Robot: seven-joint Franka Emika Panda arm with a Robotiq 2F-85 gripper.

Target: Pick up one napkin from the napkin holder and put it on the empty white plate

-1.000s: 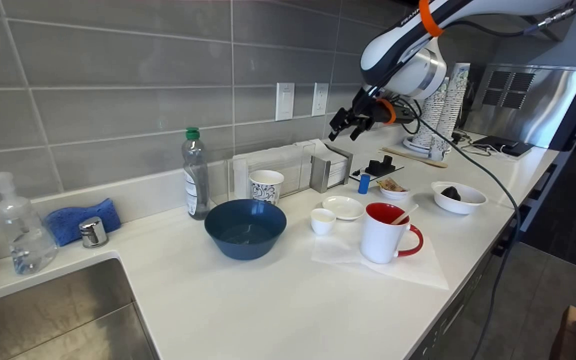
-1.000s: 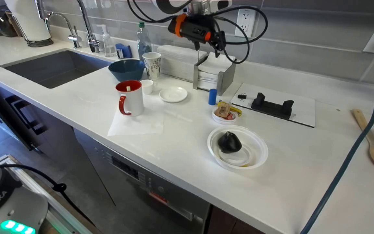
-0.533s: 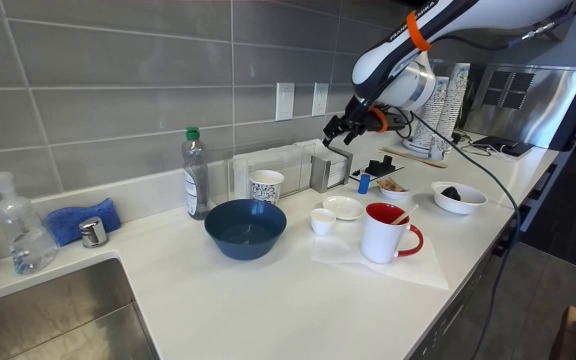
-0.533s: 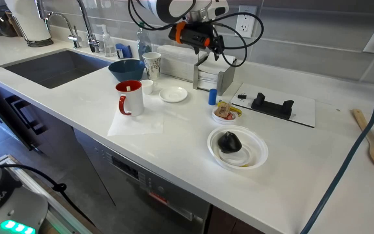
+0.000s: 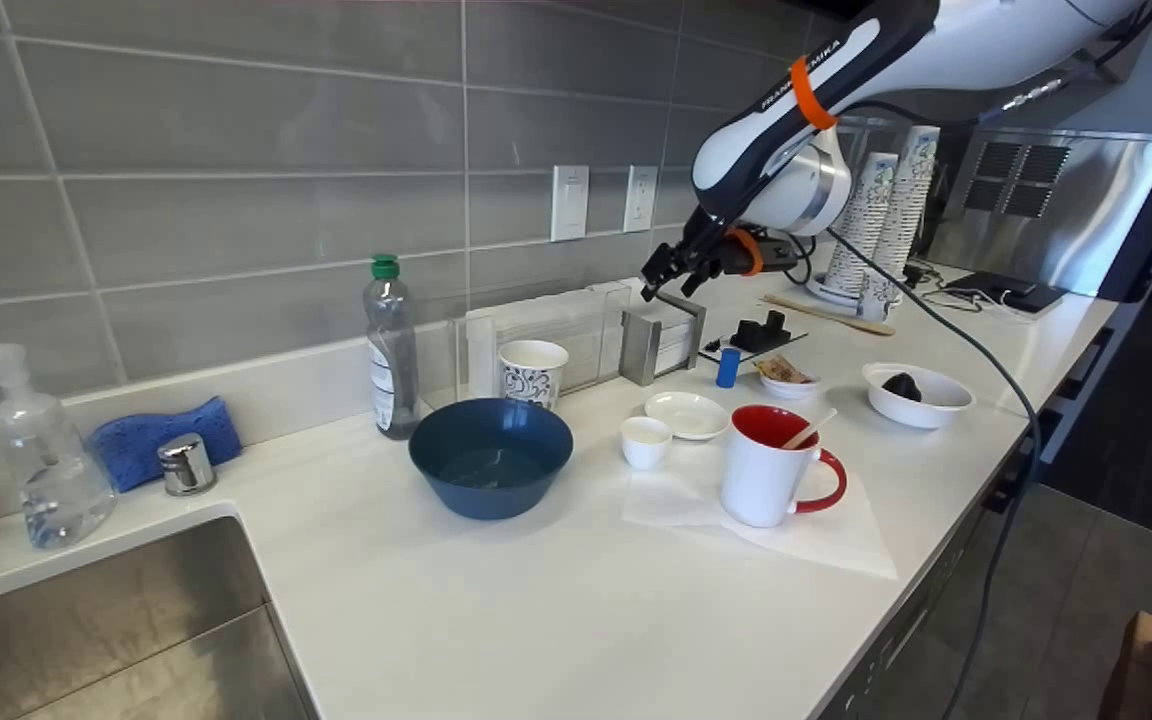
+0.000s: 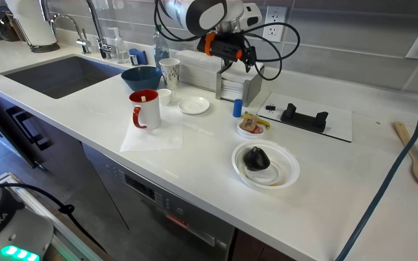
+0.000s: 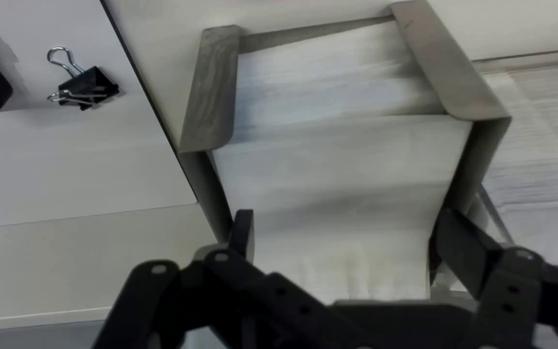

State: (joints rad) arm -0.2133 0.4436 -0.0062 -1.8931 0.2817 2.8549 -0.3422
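Note:
The silver-grey napkin holder (image 5: 641, 347) stands by the wall and also shows in an exterior view (image 6: 252, 88). White napkins (image 7: 342, 165) are stacked between its metal sides (image 7: 446, 63). My gripper (image 5: 668, 286) is above the holder, pointing down at it. In the wrist view the gripper (image 7: 348, 232) is open and empty, with one finger near each side of the napkin stack. The exact gap between fingertips and napkins cannot be told. The empty white plate (image 6: 193, 106) lies on the counter in front of the holder, also in an exterior view (image 5: 688, 414).
A clear holder with paper stacks (image 6: 198, 70) stands beside the napkin holder. A blue cylinder (image 6: 237, 108) and condiment dish (image 6: 251, 127) are in front. A small white cup (image 5: 645, 442) and white-and-red mug (image 5: 761, 475) stand near the plate. A black binder clip (image 7: 87, 87) lies nearby.
My gripper has come down closer over the napkin holder, shifting a little left in an exterior view. The holder, the plate and the other objects have not moved.

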